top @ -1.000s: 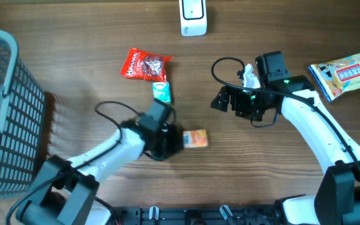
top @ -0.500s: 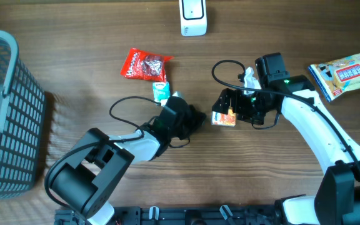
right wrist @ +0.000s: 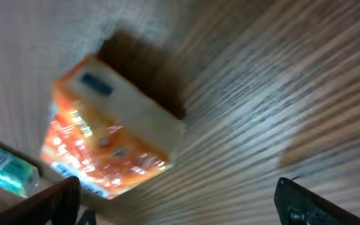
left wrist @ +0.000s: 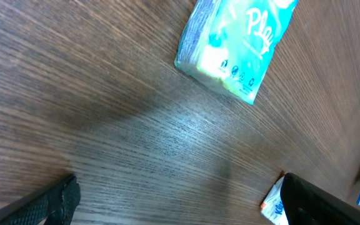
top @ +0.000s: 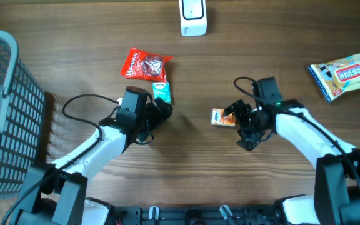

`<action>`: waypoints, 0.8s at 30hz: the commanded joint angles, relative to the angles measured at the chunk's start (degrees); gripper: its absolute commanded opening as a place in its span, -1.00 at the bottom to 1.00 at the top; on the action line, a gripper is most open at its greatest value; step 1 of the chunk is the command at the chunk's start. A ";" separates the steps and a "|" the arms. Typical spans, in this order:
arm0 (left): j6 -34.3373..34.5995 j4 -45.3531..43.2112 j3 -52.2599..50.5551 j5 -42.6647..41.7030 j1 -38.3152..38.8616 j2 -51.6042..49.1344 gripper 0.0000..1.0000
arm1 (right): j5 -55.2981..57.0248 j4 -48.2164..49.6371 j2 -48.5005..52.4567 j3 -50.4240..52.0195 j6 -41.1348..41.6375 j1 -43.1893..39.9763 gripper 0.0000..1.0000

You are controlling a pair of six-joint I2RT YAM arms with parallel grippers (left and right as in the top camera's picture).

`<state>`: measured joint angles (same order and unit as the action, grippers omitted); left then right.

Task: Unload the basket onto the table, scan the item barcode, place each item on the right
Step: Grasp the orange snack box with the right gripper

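The item, a small orange packet (top: pixel 222 117), lies flat on the wooden table right of centre. My right gripper (top: pixel 238 126) stands just right of it, open and holding nothing. In the right wrist view the orange packet (right wrist: pixel 108 137) sits ahead of the right gripper (right wrist: pixel 177 207), toward its left finger (right wrist: pixel 45 203). My left gripper (top: pixel 161 117) is open and empty, just below a teal packet (top: pixel 162 92). In the left wrist view the teal packet (left wrist: pixel 233 47) lies ahead of the left gripper (left wrist: pixel 180 203), and the orange packet's edge (left wrist: pixel 272 201) shows by the right finger (left wrist: pixel 330 203). A white scanner (top: pixel 194 17) stands at the far edge.
A red snack packet (top: pixel 144 65) lies above the teal one. A yellow and blue packet (top: pixel 345 73) lies at the far right. A grey mesh basket (top: pixel 5 112) fills the left side. The teal packet's end (right wrist: pixel 5 169) shows at the right wrist view's left edge.
The left gripper pushed the orange packet right to the right gripper, opened and pulled back left beside the teal packet. The right gripper shifted down, staying open.
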<state>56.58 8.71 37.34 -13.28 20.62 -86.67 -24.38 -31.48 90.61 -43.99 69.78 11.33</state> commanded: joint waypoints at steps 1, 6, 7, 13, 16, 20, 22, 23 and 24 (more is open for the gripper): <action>-1.07 -0.09 -0.26 1.18 -0.24 0.09 1.00 | -2.40 3.93 0.17 2.45 5.38 0.13 0.93; -1.07 -0.07 -0.26 1.18 -0.24 0.09 1.00 | 0.00 7.50 1.40 2.45 8.87 0.13 0.60; -1.07 -0.09 -0.26 1.18 -0.24 0.09 1.00 | -0.02 8.35 2.12 2.45 8.85 0.13 0.57; -1.07 -0.07 -0.26 1.18 -0.24 0.09 1.00 | 1.99 10.47 5.51 2.43 6.82 0.83 -0.44; -1.07 -0.07 -0.26 1.18 -0.24 0.09 0.99 | 0.74 12.20 4.20 1.33 -3.72 -0.26 -0.91; -1.07 -0.07 -0.26 1.18 -0.24 0.09 1.00 | -4.26 14.69 1.18 -2.21 -24.83 -2.71 -0.92; -1.07 -0.07 -0.26 1.18 -0.24 0.09 1.00 | -8.52 16.50 0.00 -3.06 -35.69 -3.87 -0.92; -1.07 -0.07 -0.26 1.18 -0.24 0.09 1.00 | -13.07 18.58 -0.33 -3.06 -42.56 -4.31 -0.91; -1.07 -0.09 -0.26 1.20 -0.24 0.09 1.00 | -19.50 20.24 -0.37 -3.06 -50.45 -4.76 -0.91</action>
<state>56.58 8.64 37.34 -13.10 20.62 -86.67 -30.46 -13.98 92.25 -45.19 42.92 7.62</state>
